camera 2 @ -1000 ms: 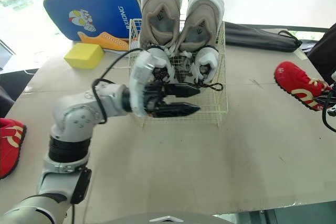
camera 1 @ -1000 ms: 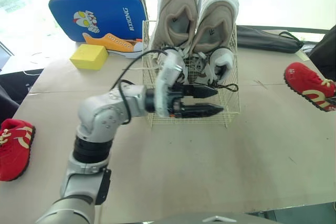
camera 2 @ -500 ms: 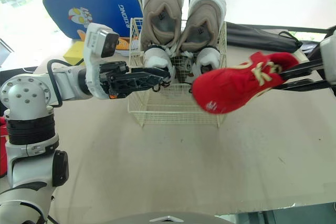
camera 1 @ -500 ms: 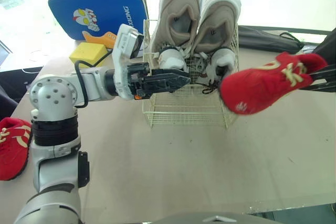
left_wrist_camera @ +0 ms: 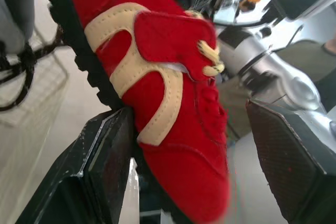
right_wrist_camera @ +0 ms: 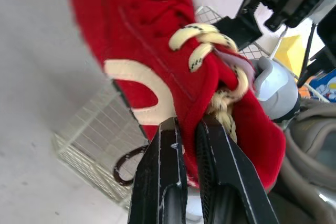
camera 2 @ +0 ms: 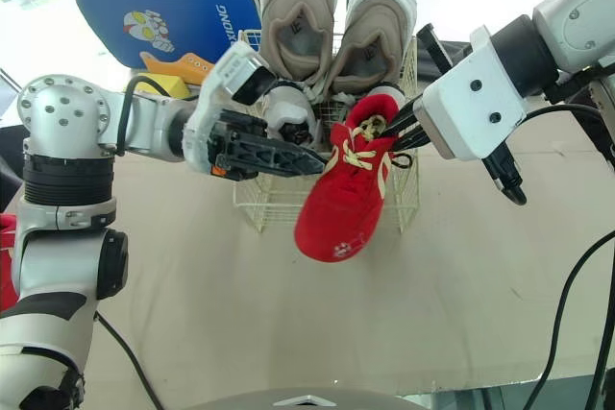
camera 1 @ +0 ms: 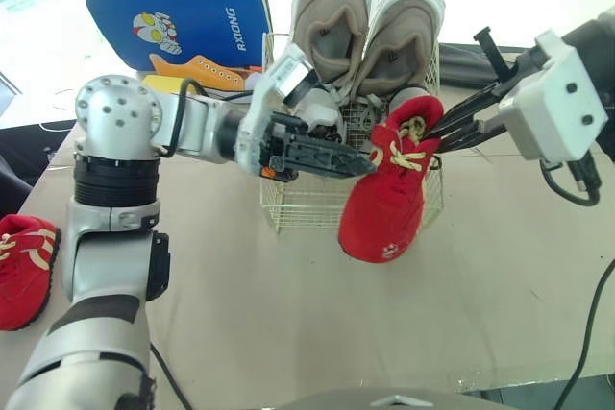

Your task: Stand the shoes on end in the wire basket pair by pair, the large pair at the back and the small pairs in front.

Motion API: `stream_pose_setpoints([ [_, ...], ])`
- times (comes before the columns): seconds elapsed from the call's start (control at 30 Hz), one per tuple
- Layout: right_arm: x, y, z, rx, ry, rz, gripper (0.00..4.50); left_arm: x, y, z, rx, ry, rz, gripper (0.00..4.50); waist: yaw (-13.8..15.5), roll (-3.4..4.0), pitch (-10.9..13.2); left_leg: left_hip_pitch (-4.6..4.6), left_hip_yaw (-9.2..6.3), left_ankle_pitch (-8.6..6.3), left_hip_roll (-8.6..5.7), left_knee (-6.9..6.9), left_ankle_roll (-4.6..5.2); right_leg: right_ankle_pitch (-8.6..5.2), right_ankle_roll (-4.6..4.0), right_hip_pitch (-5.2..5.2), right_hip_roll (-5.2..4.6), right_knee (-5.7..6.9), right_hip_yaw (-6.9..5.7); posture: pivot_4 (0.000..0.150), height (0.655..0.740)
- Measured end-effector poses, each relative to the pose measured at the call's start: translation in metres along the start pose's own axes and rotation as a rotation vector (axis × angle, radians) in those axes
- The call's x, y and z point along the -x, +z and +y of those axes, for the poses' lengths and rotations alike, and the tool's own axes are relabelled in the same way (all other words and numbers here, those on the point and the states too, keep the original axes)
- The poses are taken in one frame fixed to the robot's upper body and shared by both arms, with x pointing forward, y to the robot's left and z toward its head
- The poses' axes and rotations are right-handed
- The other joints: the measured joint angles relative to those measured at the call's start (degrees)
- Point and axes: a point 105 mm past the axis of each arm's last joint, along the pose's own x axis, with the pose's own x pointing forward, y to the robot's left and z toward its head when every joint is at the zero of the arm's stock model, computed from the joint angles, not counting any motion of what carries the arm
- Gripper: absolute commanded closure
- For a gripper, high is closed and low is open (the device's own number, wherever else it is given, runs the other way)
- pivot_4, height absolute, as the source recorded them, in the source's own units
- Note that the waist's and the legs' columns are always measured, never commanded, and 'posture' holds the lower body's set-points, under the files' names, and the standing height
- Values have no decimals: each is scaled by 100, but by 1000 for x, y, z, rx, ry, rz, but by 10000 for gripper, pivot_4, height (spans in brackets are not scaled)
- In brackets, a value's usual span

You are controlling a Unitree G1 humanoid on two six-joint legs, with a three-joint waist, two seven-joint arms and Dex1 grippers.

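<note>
Moved: half a second ago the red shoe (camera 1: 389, 194) lay sideways out at 3 o'clock of the wire basket (camera 1: 307, 213); it now hangs toe-down at the basket's 5 o'clock corner, and the left gripper (camera 1: 363, 164) has come in to meet it.
Red shoe: heel up, toe down, its toe showing in front of the basket's front wall.
Right gripper (camera 1: 434, 133): jaws pinched on the shoe's collar beside the cream laces, carrying its weight.
Left gripper: jaws spread, the shoe between them; one finger (left_wrist_camera: 105, 166) is close by the sole, the other stands apart.
Basket back: large beige pair (camera 1: 332, 16) on end.
Basket front: small grey shoe (right_wrist_camera: 273, 87) just behind the red one.
Second red shoe (camera 1: 27, 266): on the table (camera 1: 480, 285) at 9 o'clock.
Blue case (camera 1: 178, 21): at 11 o'clock, behind the basket.
</note>
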Motion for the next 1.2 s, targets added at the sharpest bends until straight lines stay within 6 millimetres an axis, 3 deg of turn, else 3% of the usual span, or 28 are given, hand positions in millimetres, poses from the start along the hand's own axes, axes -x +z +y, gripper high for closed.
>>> stream_pose_setpoints([
  [0.53,10,9,-10,25,-24,-40,44504,20,5,9,55,64,-55,7749,-71,-2,-1,2,-3,4,-4,1,-6,0,-1,-5,-1,6,2,1500,7400],
  [0.7,8,9,-22,30,-55,-79,44504,15,5,5,54,9,-52,7749,-87,-6,-3,2,-4,4,-3,1,-5,0,-1,-6,-1,8,4,1500,7400],
  [0.77,7,8,-24,29,-60,-87,44940,11,4,3,56,-19,-49,10168,-87,-8,-5,1,-4,4,-5,1,-5,1,-1,-6,-2,8,4,1500,7400],
  [0.9,3,2,-25,1,-61,-109,45000,2,-3,3,75,-83,-55,27199,-85,-8,-5,1,-7,4,-5,1,-5,1,-2,-7,-4,9,5,1500,7400],
  [1.03,3,-1,-28,-48,-70,-138,33127,3,-7,8,91,-75,-90,37608,-90,-9,-6,2,-5,4,-5,1,-6,2,-3,-7,-7,9,8,1500,7400],
  [1.07,3,-1,-29,-54,-77,-146,28725,3,-7,9,93,-72,-99,38977,-92,-10,-7,3,-5,4,-5,0,-6,2,-3,-7,-7,9,8,1500,7400],
  [1.13,3,-5,-29,-65,-88,-156,25270,5,-10,10,78,-56,-128,39134,-89,-11,-8,1,-6,3,-6,0,-5,2,-3,-8,-8,9,8,1500,7400],
  [1.17,5,-9,-28,-110,-108,-177,20671,7,-14,10,59,-44,-162,39651,-93,-14,-10,1,-5,3,-5,-3,-5,2,-4,-8,-8,8,8,1500,7400],
  [1.2,7,-11,-25,-171,-116,-196,20671,8,-16,9,36,-33,-181,39677,-90,-15,-10,1,-6,3,-5,-4,-5,2,-5,-8,-10,9,9,1500,7400],
])
